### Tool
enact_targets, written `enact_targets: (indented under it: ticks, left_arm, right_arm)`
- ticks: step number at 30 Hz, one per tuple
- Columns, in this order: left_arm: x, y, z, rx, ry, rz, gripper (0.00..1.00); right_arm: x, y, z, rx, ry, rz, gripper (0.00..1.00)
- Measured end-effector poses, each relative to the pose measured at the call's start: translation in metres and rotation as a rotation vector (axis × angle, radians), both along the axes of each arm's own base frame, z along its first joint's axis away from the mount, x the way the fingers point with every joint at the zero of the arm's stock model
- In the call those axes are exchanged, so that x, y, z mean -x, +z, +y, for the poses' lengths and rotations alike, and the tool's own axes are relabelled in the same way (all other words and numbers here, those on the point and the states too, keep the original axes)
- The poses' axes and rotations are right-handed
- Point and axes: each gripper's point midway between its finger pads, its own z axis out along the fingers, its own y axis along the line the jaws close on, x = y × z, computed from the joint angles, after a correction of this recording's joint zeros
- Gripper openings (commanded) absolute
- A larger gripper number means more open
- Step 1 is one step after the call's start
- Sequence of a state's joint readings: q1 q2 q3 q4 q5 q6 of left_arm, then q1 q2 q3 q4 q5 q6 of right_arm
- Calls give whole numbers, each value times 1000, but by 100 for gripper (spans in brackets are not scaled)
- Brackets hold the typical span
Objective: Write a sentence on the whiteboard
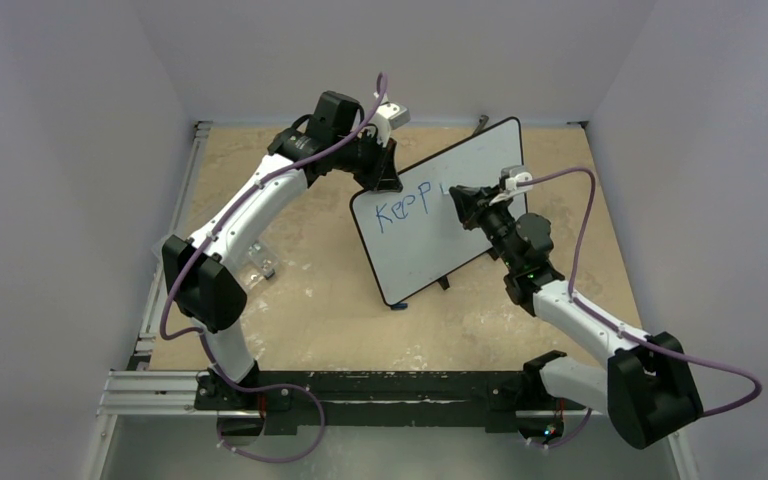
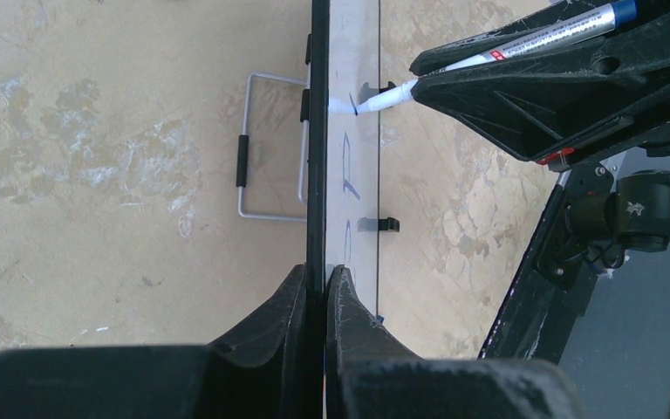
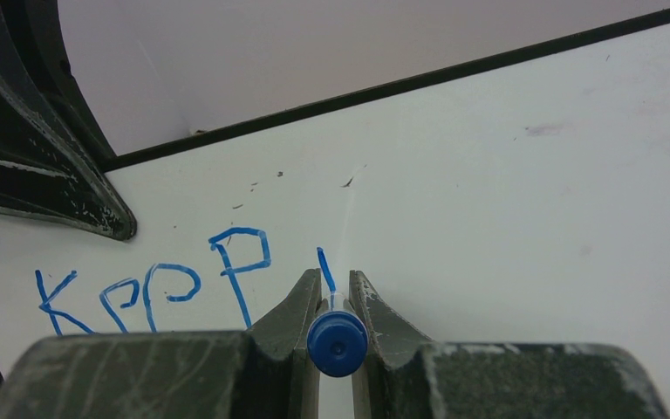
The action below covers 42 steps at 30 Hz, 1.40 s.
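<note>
The right claw (image 3: 336,292) is clamped on a white marker with a blue end cap (image 3: 337,343), its tip touching the large glossy white board with thin black rim (image 1: 430,250). Just left of the tip, blue handwritten letters (image 3: 153,292) read "Keep" plus one stroke. The left claw (image 2: 324,281) is pinched on the board's upper edge; the board stands on the beige mottled worktop (image 1: 300,300).

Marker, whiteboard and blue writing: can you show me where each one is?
Marker (image 3: 338,344): right wrist view, blue end cap.
Whiteboard (image 1: 415,262): top view, bare white face.
Blue writing (image 3: 236,288): right wrist view, stem of the P.
</note>
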<state>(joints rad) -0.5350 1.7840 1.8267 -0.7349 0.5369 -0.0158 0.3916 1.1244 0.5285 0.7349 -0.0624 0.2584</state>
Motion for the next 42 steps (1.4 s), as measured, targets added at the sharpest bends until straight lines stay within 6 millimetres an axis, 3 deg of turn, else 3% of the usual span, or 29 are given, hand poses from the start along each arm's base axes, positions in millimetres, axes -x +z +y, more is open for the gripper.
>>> enact_targets:
  ticks: [15, 30, 42]
  left_arm:
    - [0, 0, 0, 0, 0, 0, 0]
    - [0, 0, 0, 2, 0, 0, 0]
    - [0, 0, 0, 1, 0, 1, 0]
  right_arm:
    - [1, -3, 0, -9, 1, 17, 0]
    - [-11, 22, 0, -19, -22, -16, 0]
    - [-14, 17, -6, -14, -42, -4, 0]
